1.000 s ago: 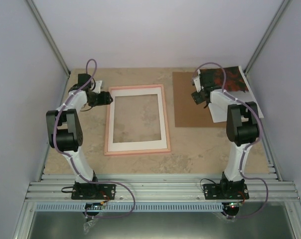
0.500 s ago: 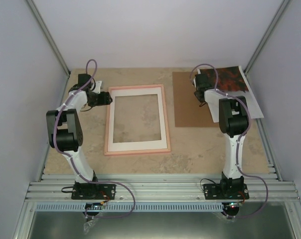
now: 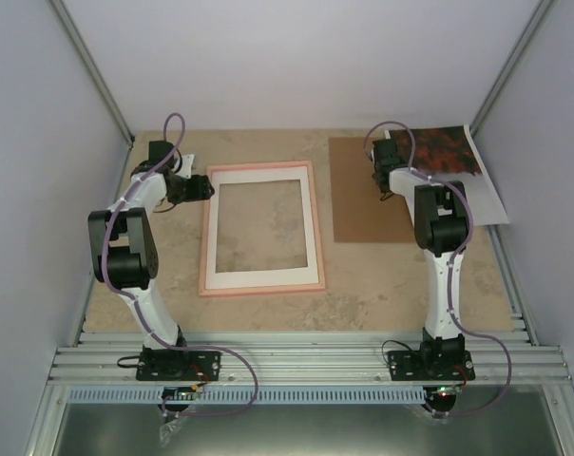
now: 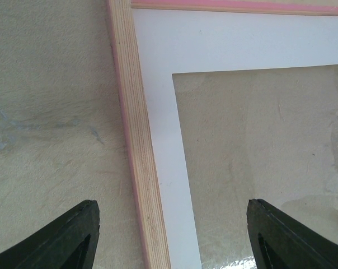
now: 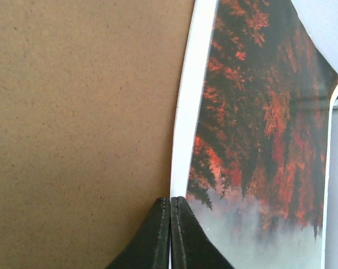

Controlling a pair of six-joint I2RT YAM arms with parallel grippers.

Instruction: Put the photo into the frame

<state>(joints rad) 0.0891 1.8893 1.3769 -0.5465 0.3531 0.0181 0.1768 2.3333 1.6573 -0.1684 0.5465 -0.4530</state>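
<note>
The pink frame [image 3: 259, 289] lies flat at the table's middle, a white mat inside its rim. My left gripper [image 3: 205, 187] hovers open over the frame's left rail [image 4: 136, 140] near the far corner, its fingertips [image 4: 74, 235] on either side of the rail and not touching it. The photo [image 3: 444, 152], a dark red-orange landscape with a white border, lies at the far right, partly on the brown backing board [image 3: 363, 204]. My right gripper [image 5: 170, 224] is shut on the photo [image 5: 258, 129], pinching its white left border, and that edge curls up off the board.
The brown backing board [image 5: 79, 123] lies to the right of the frame. The photo's right side hangs over the table's right rail [image 3: 510, 275]. Grey enclosure walls stand on both sides and at the back.
My right gripper's jaws closed on the photo's left border. The right arm moved down and the photo shifted slightly right. The left arm stayed still.
</note>
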